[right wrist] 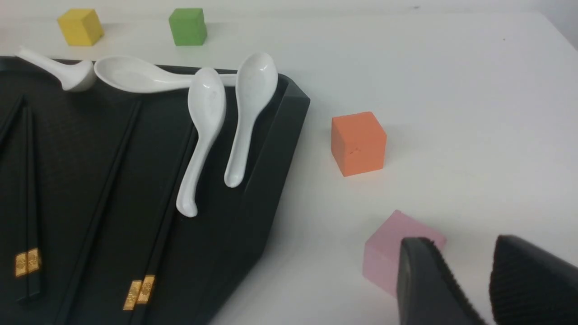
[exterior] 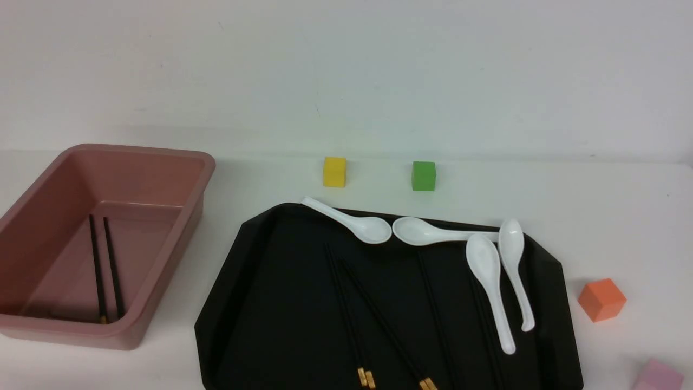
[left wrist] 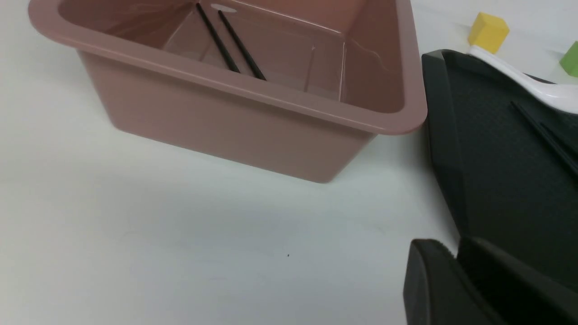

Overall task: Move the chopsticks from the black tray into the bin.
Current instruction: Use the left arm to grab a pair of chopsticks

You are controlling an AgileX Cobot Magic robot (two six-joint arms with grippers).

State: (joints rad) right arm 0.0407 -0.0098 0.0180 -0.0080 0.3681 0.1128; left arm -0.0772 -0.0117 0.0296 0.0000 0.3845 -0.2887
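Observation:
The dusty-pink bin (exterior: 65,333) stands at the left with two black chopsticks (exterior: 105,265) lying on its floor; both also show in the left wrist view, the bin (left wrist: 216,131) and the chopsticks (left wrist: 230,43). The black tray (exterior: 270,303) holds several more chopsticks (exterior: 346,314) with gold end caps towards me, also in the right wrist view (right wrist: 27,194). Neither gripper shows in the front view. My left gripper (left wrist: 456,246) is slightly open and empty, over the table between the bin and the tray (left wrist: 496,171). My right gripper (right wrist: 465,248) is open and empty, right of the tray (right wrist: 63,149).
Several white spoons (exterior: 487,281) lie along the tray's far and right side. A yellow block (exterior: 334,171) and a green block (exterior: 423,176) stand behind the tray. An orange block (exterior: 601,299) and a pink block (right wrist: 393,257) stand to its right, the pink one beside my right gripper.

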